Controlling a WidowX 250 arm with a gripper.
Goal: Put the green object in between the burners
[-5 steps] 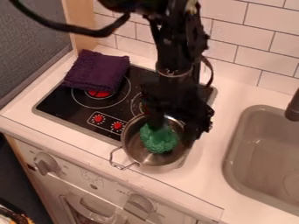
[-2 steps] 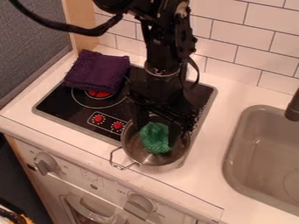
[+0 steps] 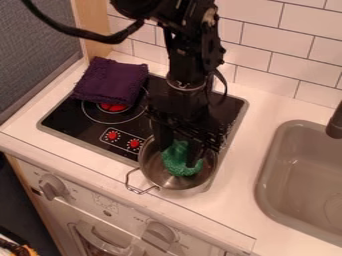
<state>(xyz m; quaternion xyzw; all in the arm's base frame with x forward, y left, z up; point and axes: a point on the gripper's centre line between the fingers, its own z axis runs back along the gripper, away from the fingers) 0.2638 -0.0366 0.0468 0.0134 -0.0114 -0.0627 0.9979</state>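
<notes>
The black gripper [image 3: 180,155] hangs down into the metal pot [image 3: 152,179], right at the green cloth. Bunched up inside the pot, the green cloth [image 3: 178,167] is partly covered by the gripper; whether it is held cannot be told. The pot stands over the front right part of the black stove top [image 3: 80,126]. Of the burners, the left one [image 3: 100,114] shows its ring and a red centre, partly under a purple cloth. The arm and gripper hide much of the stove's right side.
The folded purple cloth [image 3: 112,81] lies on the stove's back left. Two red knobs [image 3: 123,139] sit left of the pot, whose wire handle [image 3: 142,190] points to the front. A sink [image 3: 294,180] is at the right, under a dark faucet [image 3: 335,125].
The gripper moved left, then settled lower at the green cloth, drawing in around it. The cloth's visible shape has changed and it remains in the pot, which has not moved.
</notes>
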